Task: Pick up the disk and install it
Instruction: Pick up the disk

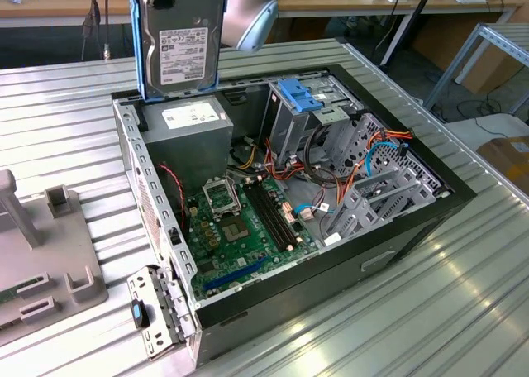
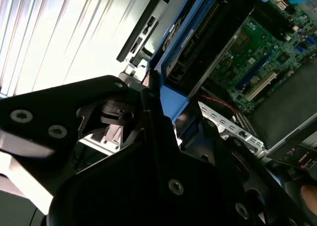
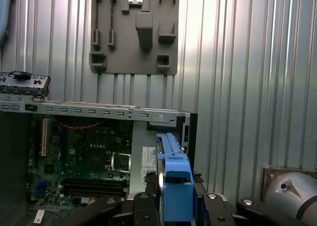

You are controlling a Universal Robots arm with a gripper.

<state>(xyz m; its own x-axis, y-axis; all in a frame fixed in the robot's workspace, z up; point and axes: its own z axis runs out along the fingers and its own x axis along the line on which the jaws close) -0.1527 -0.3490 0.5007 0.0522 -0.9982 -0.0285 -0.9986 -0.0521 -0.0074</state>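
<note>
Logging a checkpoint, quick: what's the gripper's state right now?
The gripper: closed on the disk, holding it upright above the open computer case.

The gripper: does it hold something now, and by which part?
The gripper holds the disk by its upper end, clamped across the flat faces, above the open computer case.

the exterior view's top edge cuts off the disk (image 1: 180,46) (upper end unseen).

Open computer case (image 1: 388,257) on table (image 1: 463,311)
</note>
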